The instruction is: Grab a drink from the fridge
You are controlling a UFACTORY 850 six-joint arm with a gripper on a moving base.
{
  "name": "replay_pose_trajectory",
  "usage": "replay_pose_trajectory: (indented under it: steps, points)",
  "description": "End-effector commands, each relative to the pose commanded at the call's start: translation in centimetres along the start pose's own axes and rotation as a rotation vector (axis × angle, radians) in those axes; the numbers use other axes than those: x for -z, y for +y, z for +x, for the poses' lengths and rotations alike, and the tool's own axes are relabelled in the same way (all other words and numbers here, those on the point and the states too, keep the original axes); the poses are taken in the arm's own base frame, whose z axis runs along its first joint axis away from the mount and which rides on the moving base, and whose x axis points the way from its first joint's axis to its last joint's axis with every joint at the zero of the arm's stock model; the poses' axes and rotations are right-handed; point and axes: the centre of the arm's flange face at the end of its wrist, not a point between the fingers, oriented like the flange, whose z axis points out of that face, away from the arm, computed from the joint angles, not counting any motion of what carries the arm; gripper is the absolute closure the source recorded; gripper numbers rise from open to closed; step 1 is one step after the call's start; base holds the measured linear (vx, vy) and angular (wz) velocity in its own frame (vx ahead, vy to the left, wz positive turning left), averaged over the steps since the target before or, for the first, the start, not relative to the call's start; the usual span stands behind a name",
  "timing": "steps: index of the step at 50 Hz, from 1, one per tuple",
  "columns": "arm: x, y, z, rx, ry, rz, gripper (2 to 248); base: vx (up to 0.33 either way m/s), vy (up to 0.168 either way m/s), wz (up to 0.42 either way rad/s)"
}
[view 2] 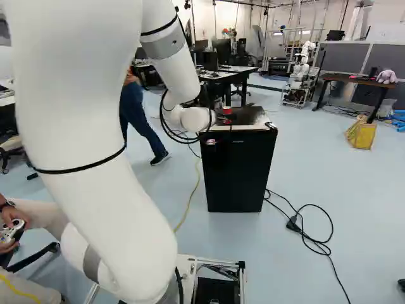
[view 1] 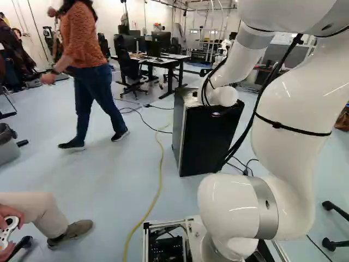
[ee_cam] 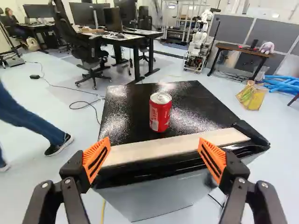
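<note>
Gripper (ee_cam: 154, 145) spread wide; red can (ee_cam: 160, 112) upright ahead of it on black fridge (view 2: 237, 171), upper middle of right base view; likely approach step; next: advance, straddle can, close.

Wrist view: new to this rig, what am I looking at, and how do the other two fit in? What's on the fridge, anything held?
The machine is one white arm on a moving base. Two cameras on that base look forward past it, one from its left, one from its right, so both show the same black fridge. The third camera rides on the wrist and looks along the tool, a black two-fingered gripper with orange pads.

On top of the fridge a red can stands upright, behind a pale strip along the near edge. The can is ahead of the tool, not between its fingers. They stand wide apart, with nothing held.
</note>
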Motion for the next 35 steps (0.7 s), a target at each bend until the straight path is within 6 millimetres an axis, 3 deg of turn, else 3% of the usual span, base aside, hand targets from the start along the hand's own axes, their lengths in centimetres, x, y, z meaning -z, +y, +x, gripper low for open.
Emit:
replay_pose_trajectory:
  steps: [35]
  points:
    - [-5.9, -1.1, 1.6, -0.13, 0.019, -0.077, 3, 0.0, 0.0, 0.0]
